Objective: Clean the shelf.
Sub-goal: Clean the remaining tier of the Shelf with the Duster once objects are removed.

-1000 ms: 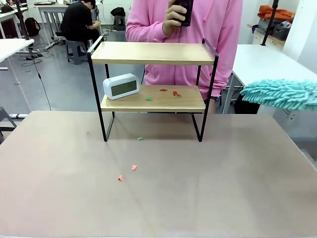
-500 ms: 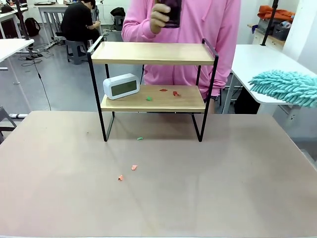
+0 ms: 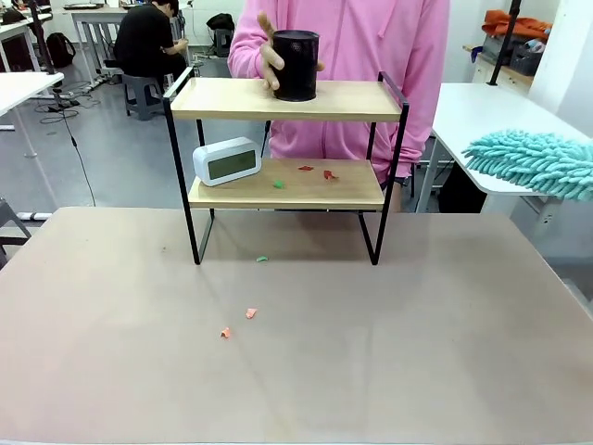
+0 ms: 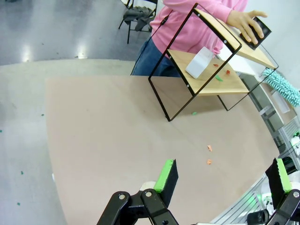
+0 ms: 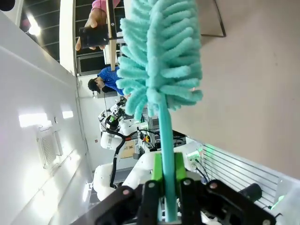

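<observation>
Front view: I see the shelf (image 3: 352,98) standing at the far middle of the desk (image 3: 389,352), two pale wooden boards in a thin black frame on slim black legs. A person's hand (image 3: 269,57) holds a black mesh cup (image 3: 296,65) on the top board. A white clock (image 3: 227,160) and red and green scraps (image 3: 306,169) lie on the lower one.

Left wrist: my left end effector (image 4: 224,172) hangs released, jaws wide, over the desk, with the shelf (image 4: 234,84) well beyond.

Right wrist: my right end effector (image 5: 168,171) is clenched on the teal duster (image 5: 161,56) by its handle.

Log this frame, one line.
left gripper: open, empty | right gripper: shut on duster | person's hand: on black cup, shelf top
</observation>
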Robot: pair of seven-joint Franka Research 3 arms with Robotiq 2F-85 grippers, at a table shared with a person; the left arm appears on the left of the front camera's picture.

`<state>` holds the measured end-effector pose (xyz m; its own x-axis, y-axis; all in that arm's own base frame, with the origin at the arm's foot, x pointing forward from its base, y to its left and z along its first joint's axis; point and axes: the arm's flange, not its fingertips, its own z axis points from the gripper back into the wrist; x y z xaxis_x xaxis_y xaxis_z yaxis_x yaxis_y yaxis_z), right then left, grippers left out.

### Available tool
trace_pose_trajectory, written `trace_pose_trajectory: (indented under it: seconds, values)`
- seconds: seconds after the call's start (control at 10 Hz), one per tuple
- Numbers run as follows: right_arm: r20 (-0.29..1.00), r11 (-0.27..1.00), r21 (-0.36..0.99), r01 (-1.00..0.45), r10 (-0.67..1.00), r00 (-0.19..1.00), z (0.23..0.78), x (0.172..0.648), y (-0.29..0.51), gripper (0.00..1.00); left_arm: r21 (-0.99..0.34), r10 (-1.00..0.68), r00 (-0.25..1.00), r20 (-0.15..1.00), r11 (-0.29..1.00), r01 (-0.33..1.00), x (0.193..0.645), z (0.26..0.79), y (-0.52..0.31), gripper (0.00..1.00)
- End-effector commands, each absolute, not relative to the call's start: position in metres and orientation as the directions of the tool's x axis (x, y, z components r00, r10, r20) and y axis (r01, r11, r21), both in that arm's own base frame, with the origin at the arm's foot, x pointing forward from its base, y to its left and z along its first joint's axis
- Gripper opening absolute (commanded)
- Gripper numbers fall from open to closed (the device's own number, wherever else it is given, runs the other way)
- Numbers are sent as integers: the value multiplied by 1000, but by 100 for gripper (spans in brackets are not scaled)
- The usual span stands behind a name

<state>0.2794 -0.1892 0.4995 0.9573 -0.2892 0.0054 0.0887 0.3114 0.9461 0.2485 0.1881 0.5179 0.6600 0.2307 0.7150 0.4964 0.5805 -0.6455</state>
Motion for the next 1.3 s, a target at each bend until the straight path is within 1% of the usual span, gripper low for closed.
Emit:
trace_pose_trajectory:
  seconds: [0.0, 1.1, 1.2]
  values:
    - [24, 305, 950, 64, -278, 960, 500, 279, -187, 12, -634, 231, 641, 732, 576, 516, 249, 519, 187, 100]
    - [24, 305, 950, 64, -278, 960, 500, 279, -187, 12, -634, 231, 641, 732, 576, 516, 249, 519, 187, 100]
    - [5, 311, 946, 88, -288, 958, 499, 280, -189, 12, -634, 231, 641, 732, 576, 516, 249, 519, 187, 100]
